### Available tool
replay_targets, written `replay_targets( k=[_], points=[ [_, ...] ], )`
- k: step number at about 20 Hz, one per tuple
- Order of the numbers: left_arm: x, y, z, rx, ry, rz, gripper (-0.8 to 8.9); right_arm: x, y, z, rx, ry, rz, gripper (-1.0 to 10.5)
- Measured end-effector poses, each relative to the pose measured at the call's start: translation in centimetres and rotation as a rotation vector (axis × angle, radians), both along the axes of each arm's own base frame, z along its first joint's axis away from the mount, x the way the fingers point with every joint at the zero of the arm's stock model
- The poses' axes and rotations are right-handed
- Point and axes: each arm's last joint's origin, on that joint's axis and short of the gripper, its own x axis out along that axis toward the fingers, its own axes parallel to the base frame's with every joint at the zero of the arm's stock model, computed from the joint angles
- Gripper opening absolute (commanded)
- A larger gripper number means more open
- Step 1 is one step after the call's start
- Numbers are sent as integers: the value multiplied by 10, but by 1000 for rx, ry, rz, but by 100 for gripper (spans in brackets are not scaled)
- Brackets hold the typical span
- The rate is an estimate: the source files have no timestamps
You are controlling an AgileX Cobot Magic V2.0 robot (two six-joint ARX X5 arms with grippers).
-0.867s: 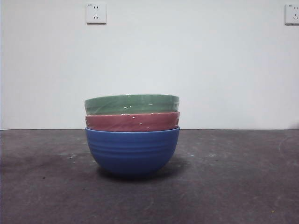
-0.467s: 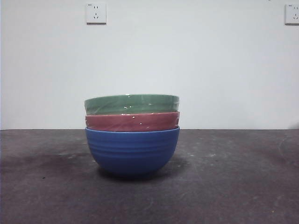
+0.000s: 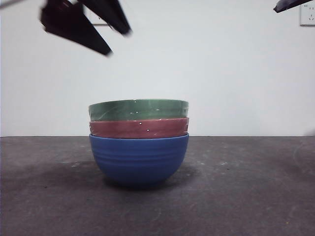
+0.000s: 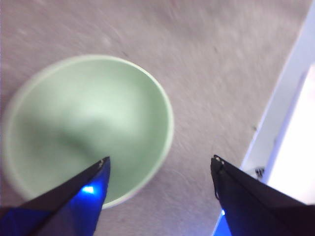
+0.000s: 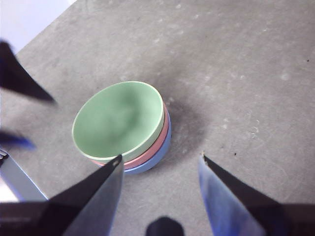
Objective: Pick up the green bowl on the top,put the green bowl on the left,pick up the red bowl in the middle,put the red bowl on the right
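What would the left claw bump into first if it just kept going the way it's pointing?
Probably the green bowl. The left gripper hangs open above the stack, one jaw over the bowl's inside, the other over bare table. Depth is unclear and the picture is blurred, so this is a guess.

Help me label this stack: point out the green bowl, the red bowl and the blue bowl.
green bowl (image 3: 139, 110): front view, side wall.
red bowl (image 3: 139, 128): front view, visible side band.
blue bowl (image 3: 139, 157): front view, ribbed side.
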Motion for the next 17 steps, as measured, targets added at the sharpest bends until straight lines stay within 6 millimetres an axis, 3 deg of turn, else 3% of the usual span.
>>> replay_targets(
  k=[5,10,15,17],
  points=[
    [9,-34,-36,146,21,-72,343,0,0,0,0,0,0,252],
    [16,-43,-56,222,36,-102,336,0,0,0,-1,4,0,252],
    [17,-43,-56,227,13,-122,28,0,0,0,-2,6,0,252],
    [17,-44,-55,222,3,-125,17,0,0,0,-2,6,0,252]
  ],
)
